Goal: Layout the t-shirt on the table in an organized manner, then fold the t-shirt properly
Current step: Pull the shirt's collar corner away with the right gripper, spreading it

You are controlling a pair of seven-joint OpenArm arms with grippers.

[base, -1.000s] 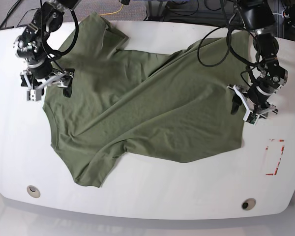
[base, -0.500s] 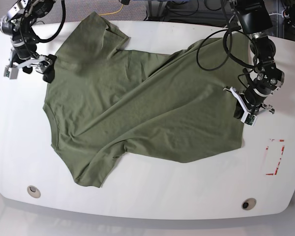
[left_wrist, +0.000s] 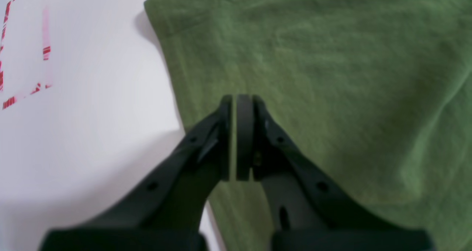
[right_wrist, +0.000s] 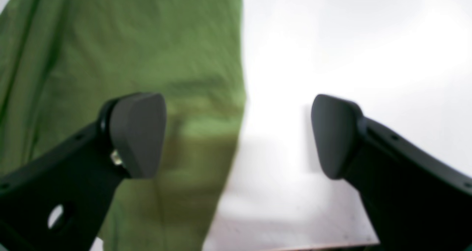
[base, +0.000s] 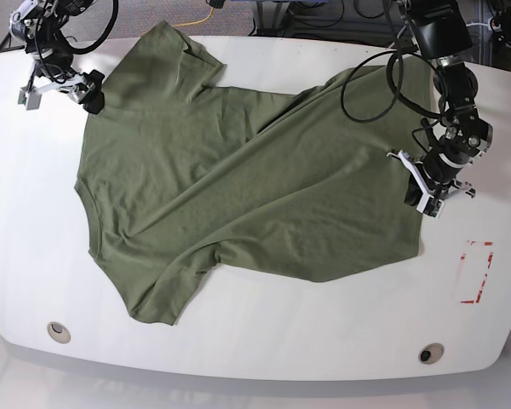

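Judged by how the cloth lies, the job is at its laying-out part, and the folding proper looks still to be done.

Nearest, in the base view, the white surface (base: 264, 354) shows a bare strip with a round hole (base: 59, 331) at the left and another (base: 431, 354) at the right. The olive-green t-shirt (base: 324, 213) begins just beyond, its lower left part running out to a narrow point toward the near edge. The near right corner lies fairly flat, short of the red dashed mark (base: 477, 273).

Across the middle the shirt is spread broad but not square: long ridges run diagonally from near left to far right, and the outline is lopsided. Those ridges probably want pulling out before a neat fold can start.

At the right side, the left fingers (left_wrist: 244, 140) are closed together over the cloth near its edge; whether they have caught a pinch of it I cannot tell.

Farther off at the left, the right fingers (right_wrist: 140, 133) are spread wide and empty, one over the shirt, the other over bare surface, with the cloth's edge between them. Beyond, the far left part sticks out as a creased flap. No tidy folded panel shows, so squaring the shape and all the folds seem to remain.
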